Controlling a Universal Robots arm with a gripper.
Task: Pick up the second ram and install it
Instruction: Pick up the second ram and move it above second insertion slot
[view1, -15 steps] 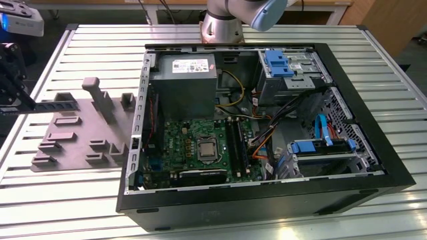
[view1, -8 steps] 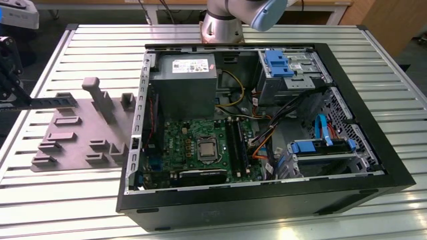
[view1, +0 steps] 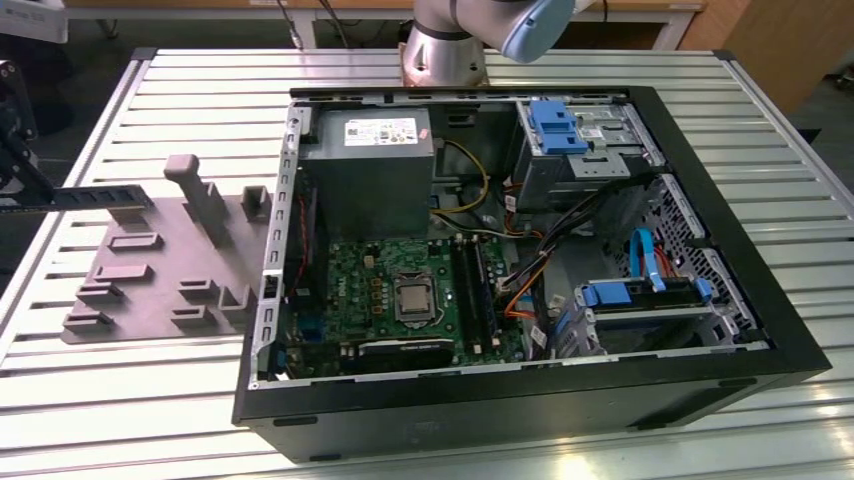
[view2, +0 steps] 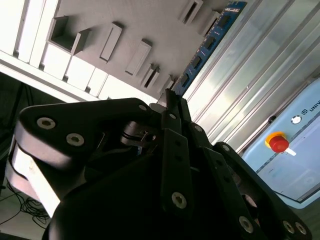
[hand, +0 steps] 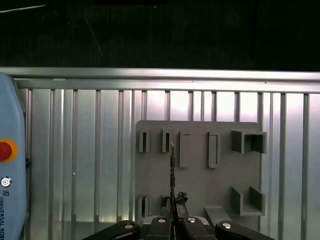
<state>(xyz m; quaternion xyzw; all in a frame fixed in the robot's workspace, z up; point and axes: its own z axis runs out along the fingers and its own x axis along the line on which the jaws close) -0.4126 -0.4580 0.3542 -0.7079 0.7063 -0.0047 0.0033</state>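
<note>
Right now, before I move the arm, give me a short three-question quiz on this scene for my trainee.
1. True or false: the gripper is shut on the second ram.
2. The computer case is: A) open on its upward side B) closed by a panel C) wrapped in plastic.
3. Fill in: the button on the light blue pendant is ____.
Key: 1 true; 2 A; 3 red.

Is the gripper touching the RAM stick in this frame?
Touching. In the second wrist view the gripper is clamped around the middle of the RAM stick, which juts out over the grey holder tray.
</note>
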